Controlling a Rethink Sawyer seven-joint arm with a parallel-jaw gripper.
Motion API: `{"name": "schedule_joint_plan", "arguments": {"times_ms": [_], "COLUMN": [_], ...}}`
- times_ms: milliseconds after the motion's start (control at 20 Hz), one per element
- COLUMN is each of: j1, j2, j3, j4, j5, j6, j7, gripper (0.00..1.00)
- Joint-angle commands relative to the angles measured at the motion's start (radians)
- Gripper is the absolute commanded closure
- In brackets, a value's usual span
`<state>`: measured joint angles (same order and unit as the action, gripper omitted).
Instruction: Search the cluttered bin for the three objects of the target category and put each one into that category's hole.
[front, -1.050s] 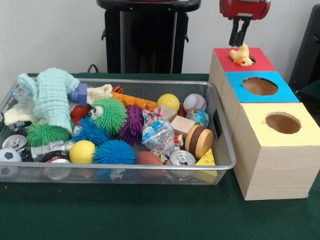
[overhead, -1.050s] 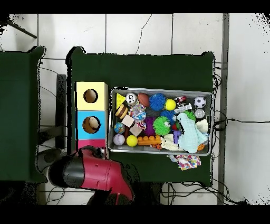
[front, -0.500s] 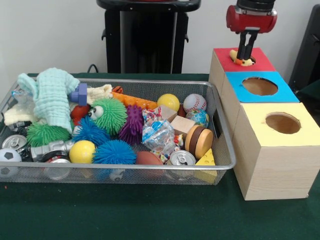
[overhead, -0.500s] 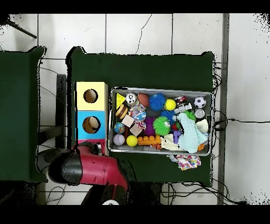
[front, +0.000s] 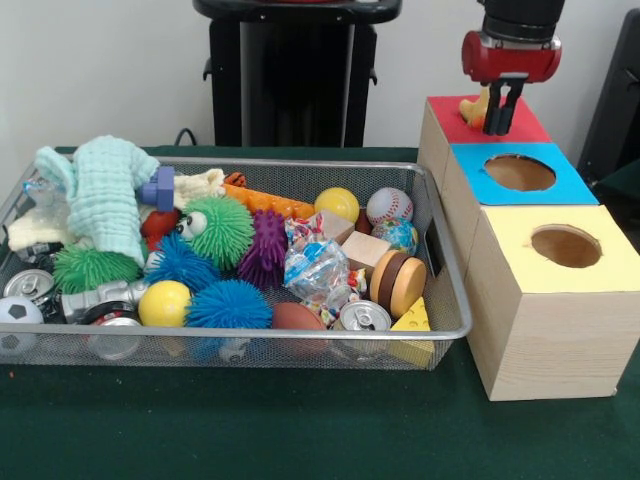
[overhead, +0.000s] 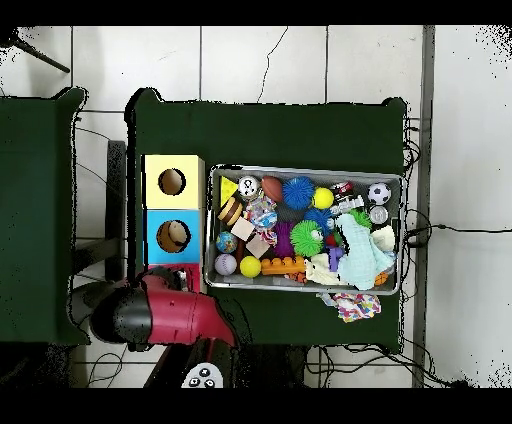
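Note:
A small yellow duck with an orange beak (front: 474, 105) lies on top of the red box (front: 530, 126), at its back. My gripper (front: 504, 122) hangs low over that red top, just right of the duck and not around it. The duck's lower part is hidden. In the overhead view my red arm (overhead: 165, 317) covers most of the red box (overhead: 186, 271), so the gripper and duck are hidden there. The wire bin (front: 300, 334) holds spiky balls, smooth balls, cans, wooden blocks and a cloth.
A blue box (front: 562, 182) and a yellow box (front: 604, 266), each with a round hole, stand in a row in front of the red one, right of the bin. A patterned cloth (overhead: 350, 305) lies outside the bin (overhead: 305, 169).
The gripper has come down and shifted right, from above the duck to beside it. The duck now shows left of it on the red top. Bin contents are unchanged.

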<state>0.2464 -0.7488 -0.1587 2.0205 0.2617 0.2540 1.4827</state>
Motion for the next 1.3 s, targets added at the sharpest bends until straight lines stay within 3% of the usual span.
{"name": "schedule_joint_plan", "arguments": {"times_ms": [50, 600, 1300], "j1": [-0.063, -0.069, 0.003], "j2": [0.100, 0.087, -0.028], "j3": [0.097, 0.093, 0.027], "j4": [0.077, 0.114, 0.115], "j5": [0.020, 0.033, 0.039], "j6": [-0.124, -0.024, 0.141], "j7": [0.256, 0.248, 0.268], "gripper": [1.00, 1.00, 1.00]}}
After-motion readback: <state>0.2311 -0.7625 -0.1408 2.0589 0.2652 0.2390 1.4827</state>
